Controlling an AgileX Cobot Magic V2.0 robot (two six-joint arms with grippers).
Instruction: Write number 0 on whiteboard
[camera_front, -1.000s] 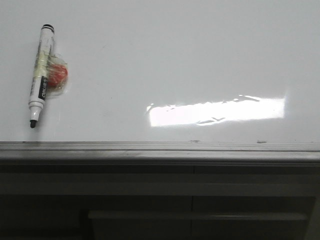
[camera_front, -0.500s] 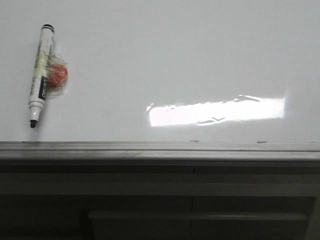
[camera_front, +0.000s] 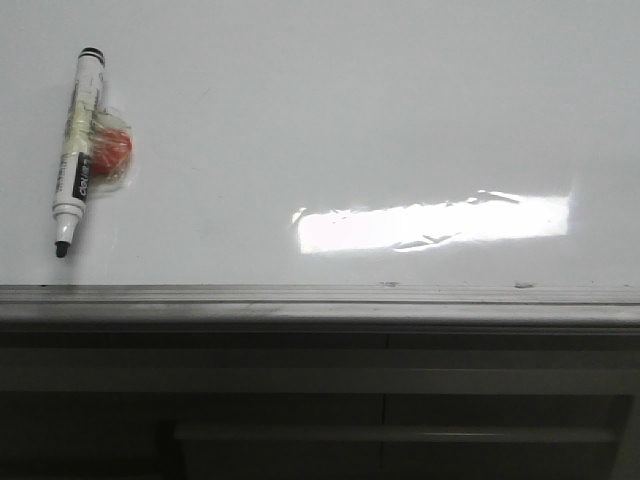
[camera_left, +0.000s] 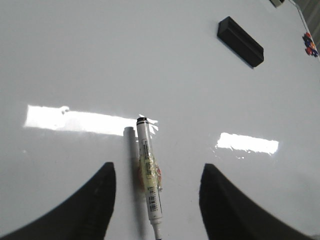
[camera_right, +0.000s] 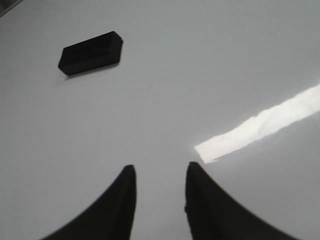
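Glossy white, the whiteboard (camera_front: 330, 130) fills the front view's upper half, its grey metal rail (camera_front: 320, 300) crossing below; no drawn 0 shows on it. At upper left lies a capless black-tipped marker (camera_front: 77, 150) with a red lump (camera_front: 110, 150) taped on. Only wrist views show the black block eraser (camera_left: 240, 34). The left gripper (camera_left: 157, 187) is spread wide around the marker; the right gripper (camera_right: 160, 192) stands slightly apart, holding nothing.

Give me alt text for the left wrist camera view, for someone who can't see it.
A marker lies on the glossy whiteboard between the open fingers of the left gripper, untouched. A black rectangular block rests farther off, and no drawn zero is visible.
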